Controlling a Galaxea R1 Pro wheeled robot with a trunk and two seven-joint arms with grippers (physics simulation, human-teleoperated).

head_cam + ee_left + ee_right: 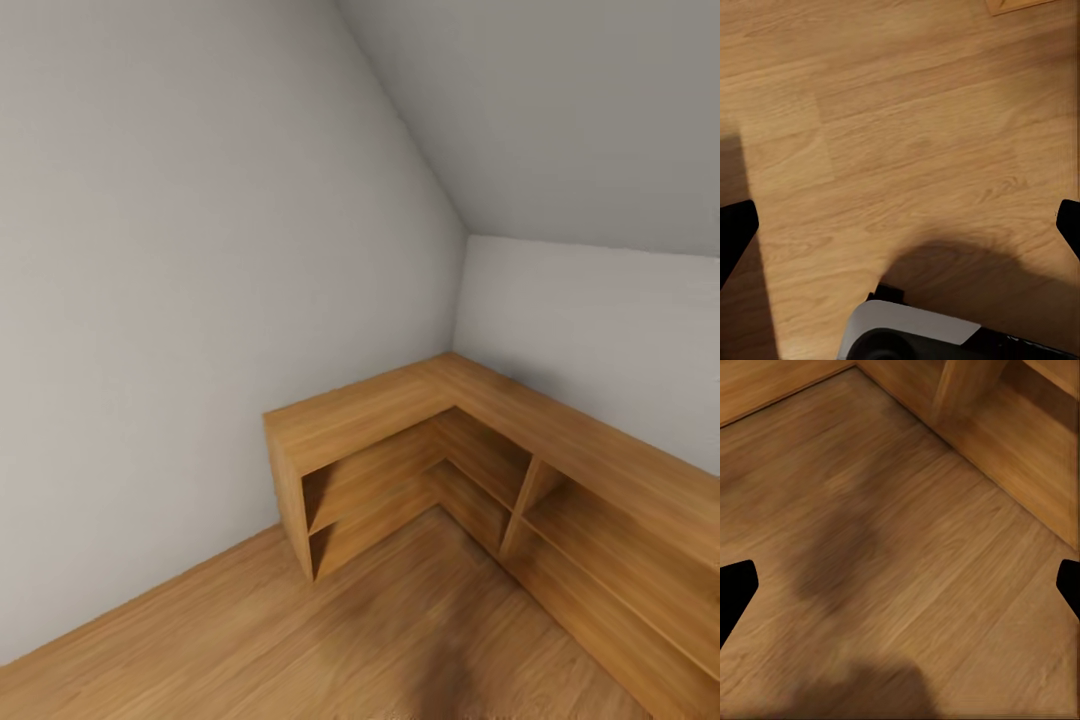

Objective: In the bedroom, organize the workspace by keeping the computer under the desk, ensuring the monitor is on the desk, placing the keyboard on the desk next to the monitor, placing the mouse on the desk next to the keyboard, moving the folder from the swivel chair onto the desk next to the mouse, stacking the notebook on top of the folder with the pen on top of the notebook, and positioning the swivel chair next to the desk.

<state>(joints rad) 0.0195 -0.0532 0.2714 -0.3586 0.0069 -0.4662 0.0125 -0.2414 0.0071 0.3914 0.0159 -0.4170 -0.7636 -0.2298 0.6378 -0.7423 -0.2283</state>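
Note:
I face a corner of the bedroom, with grey walls [200, 250], a sloped ceiling [560, 110] and a light wood floor [250, 640]. The desk, computer, monitor, keyboard, mouse, folder, notebook, pen and swivel chair are out of view. My left gripper [900, 232] hangs open over bare floor, its black fingertips [735, 232] at the frame's two sides with nothing between them. My right gripper [900, 592] is also open over the floor, near the foot of a wooden shelf unit.
A low L-shaped wooden shelf unit [400, 440] with open compartments fills the corner and runs along the right wall [1020, 427]. A white and black part of my own base [915, 334] shows under the left gripper. My shadow [450, 670] falls on the floor ahead.

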